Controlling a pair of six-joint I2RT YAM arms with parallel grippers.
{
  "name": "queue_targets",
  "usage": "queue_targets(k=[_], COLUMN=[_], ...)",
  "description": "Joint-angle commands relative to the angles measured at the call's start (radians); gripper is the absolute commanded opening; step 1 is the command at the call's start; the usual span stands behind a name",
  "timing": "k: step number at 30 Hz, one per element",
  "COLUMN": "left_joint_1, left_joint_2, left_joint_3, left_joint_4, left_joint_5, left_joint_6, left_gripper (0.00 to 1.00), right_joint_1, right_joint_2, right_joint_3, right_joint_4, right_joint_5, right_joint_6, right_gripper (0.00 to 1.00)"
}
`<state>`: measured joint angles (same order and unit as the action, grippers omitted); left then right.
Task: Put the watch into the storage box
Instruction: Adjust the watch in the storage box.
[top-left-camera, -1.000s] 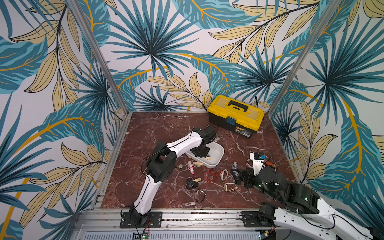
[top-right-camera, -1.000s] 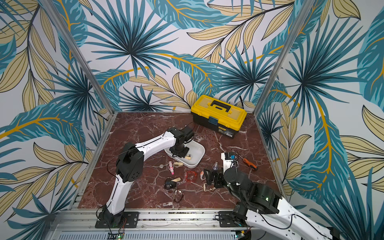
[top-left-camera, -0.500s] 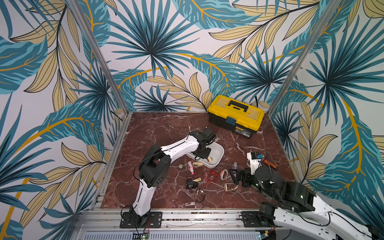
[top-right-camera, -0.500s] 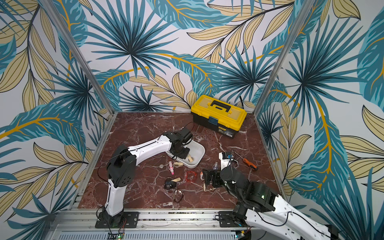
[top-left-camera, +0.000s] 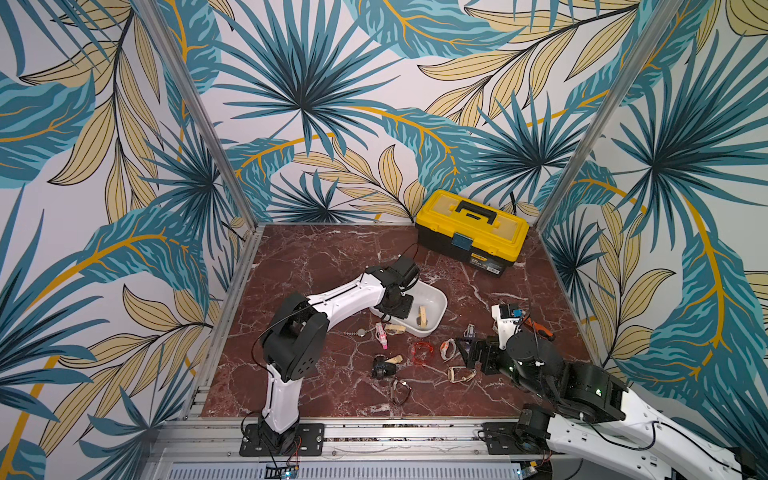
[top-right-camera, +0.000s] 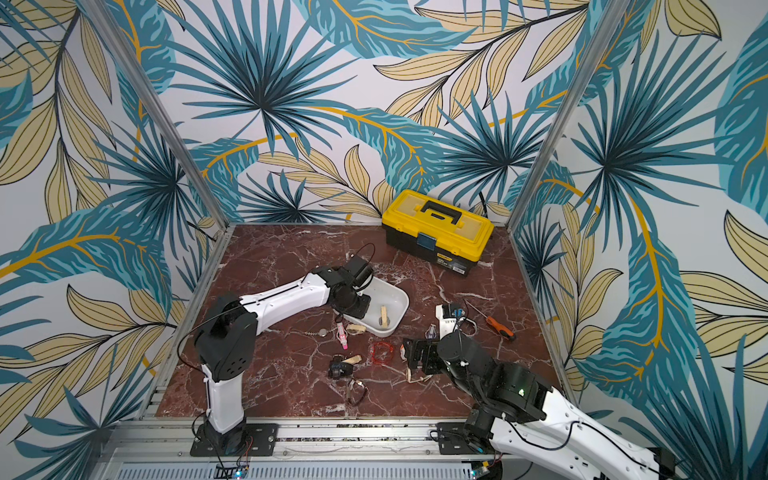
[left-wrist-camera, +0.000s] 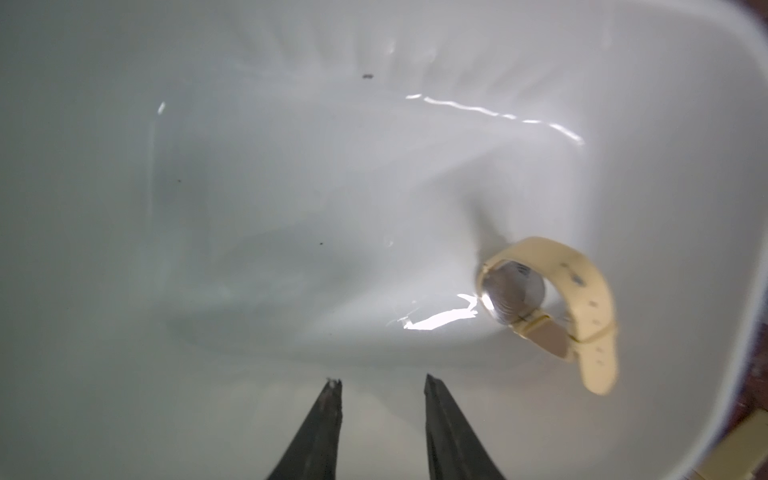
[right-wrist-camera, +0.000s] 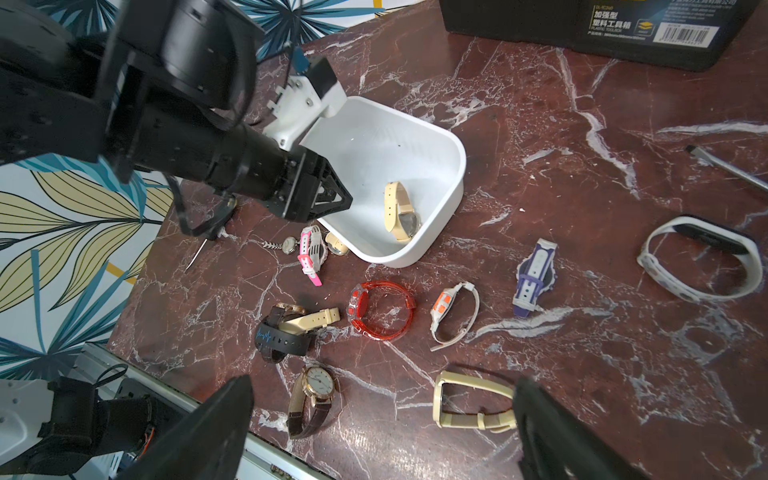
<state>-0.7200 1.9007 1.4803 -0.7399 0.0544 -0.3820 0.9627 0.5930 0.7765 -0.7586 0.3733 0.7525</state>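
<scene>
Cream-strapped watch (left-wrist-camera: 513, 297): laid in white storage box (right-wrist-camera: 407, 141), ungripped. Left jaws: parted, empty, above box. Right jaws: spread wide, empty.

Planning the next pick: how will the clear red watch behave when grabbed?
The red watch looks like thin translucent plastic: probably light, fairly stiff. Its strap forms a loop on glossy marble, so a push likely slides it.

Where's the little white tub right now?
In both top views the storage box sits mid-table, the left gripper hovering over it, the yellow toolbox behind it and loose watches in front.
</scene>
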Motion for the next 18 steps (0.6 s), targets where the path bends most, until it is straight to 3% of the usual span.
queue_targets(k=[1, 4, 8, 18], left_joint_1=[-0.001, 0.014, 0.028, 0.047], left_joint_2=[-0.119, -0.170, -0.153, -0.103], left_joint_3=[-0.068, -0.167, -0.217, -0.283], left_joint_4=[0.176, 0.332, 0.441, 0.536], left_joint_5=[0.193, 0.341, 0.455, 0.462], left_joint_6=[-0.072, -0.167, -0.248, -0.351], left_gripper=[0.48, 0.52, 0.52, 0.48], right_joint_1=[-0.002, -0.003, -0.004, -0.006], right_joint_2=[0.004, 0.000, -0.003, -0.002], right_joint_3=[-0.021, -0.016, -0.012, 0.021], right_joint_4=[0.019, 0.018, 0.018, -0.014], right_joint_5=[0.001, 0.012, 0.014, 0.022], right_joint_6=[0.003, -0.007, -0.019, -0.036], right_gripper=[1.00, 1.00, 1.00, 1.00])
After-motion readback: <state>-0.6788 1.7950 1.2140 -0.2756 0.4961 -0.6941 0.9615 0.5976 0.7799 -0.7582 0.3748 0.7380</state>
